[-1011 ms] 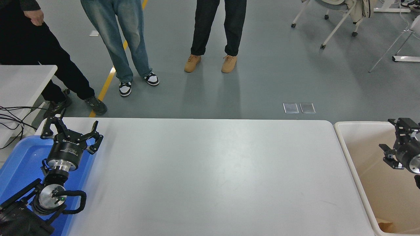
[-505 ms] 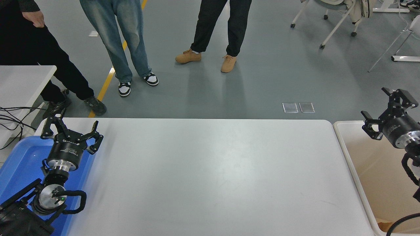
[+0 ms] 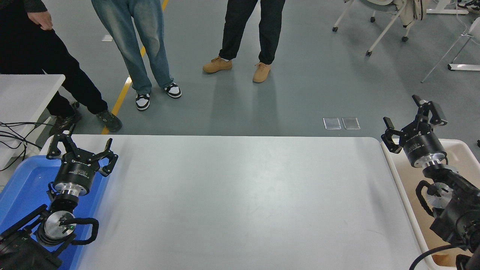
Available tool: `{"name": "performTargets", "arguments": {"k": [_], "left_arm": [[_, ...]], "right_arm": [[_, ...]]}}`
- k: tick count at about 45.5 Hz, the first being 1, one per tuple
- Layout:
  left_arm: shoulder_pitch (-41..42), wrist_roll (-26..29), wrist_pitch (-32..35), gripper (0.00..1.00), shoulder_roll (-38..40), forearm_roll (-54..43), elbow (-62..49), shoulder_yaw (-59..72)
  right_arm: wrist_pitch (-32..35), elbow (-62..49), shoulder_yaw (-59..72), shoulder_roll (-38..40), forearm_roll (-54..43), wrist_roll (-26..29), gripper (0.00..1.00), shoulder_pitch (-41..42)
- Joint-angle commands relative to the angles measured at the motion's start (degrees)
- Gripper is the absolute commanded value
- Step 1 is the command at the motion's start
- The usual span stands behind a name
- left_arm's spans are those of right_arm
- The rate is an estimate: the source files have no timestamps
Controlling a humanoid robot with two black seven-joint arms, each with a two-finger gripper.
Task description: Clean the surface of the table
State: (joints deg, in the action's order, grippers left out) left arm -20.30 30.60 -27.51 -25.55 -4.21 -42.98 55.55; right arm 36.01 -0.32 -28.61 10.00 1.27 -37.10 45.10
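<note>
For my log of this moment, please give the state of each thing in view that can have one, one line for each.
Left tool: open, holding nothing, above the blue bin's far edge.
Right tool: open, holding nothing, above the beige bin's far left corner.
Table surface: bare, nothing lies on it.
Blue bin: upright at the table's left end, no contents visible.
Beige bin: upright at the table's right end, something brown in its near corner.

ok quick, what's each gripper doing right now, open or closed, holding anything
left gripper: open, holding nothing, parked over the blue bin.
right gripper: open, holding nothing, above the beige bin.
</note>
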Motion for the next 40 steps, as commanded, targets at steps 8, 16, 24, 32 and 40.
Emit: {"name": "performTargets", "arguments": {"k": [8,16,24,32,40], "left_arm": [[0.0,-0.02,0.0,0.99,0.06,-0.01,0.0,0.0],[0.0,-0.02,0.0,0.99,-0.03,-0.01,0.0,0.0],[0.0,-0.02,0.0,0.99,0.06,-0.01,0.0,0.0],[0.0,-0.02,0.0,0.99,-0.03,-0.01,0.0,0.0],[0.0,-0.02,0.0,0.99,0.06,-0.01,0.0,0.0]], "right_arm": [[-0.59,-0.55,0.57,-2.79,-0.04,2.99,0.99,-2.21],[-4.63,-0.38,0.57,-3.41,-0.04,3.43,0.99,-1.86],[-5.86,-0.29,0.04,-3.41,0.05,3.26,0.99,-1.59],[-6.04,-0.29,-0.57,-3.5,0.05,3.17,0.99,-1.59],[-6.04,-0.56,-0.84,-3.41,0.13,3.08,0.99,-1.59]]}}
